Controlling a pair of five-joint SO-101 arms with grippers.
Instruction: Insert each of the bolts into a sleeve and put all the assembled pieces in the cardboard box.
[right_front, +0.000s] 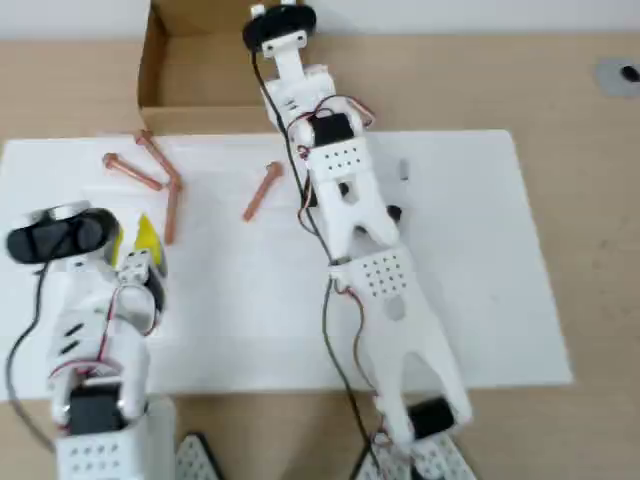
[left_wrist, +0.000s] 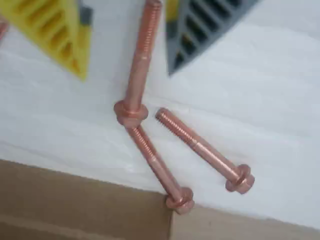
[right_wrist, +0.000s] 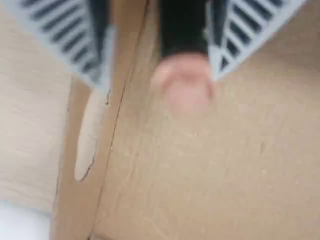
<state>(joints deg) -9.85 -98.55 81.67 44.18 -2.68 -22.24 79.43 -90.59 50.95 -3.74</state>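
Observation:
My left gripper hangs open low over the white sheet, its yellow finger and grey finger on either side of one copper bolt's shaft. That bolt's head touches a second bolt, and a third bolt lies just beside them. Another bolt lies alone near mid-sheet. My right gripper is inside the cardboard box, open. A black sleeve with a copper bolt head sticking out sits between its fingers, against one of them.
The cardboard box stands at the table's back, just behind the white sheet. The right arm stretches across the sheet's middle to the box. A small dark piece and a small grey piece lie beside that arm.

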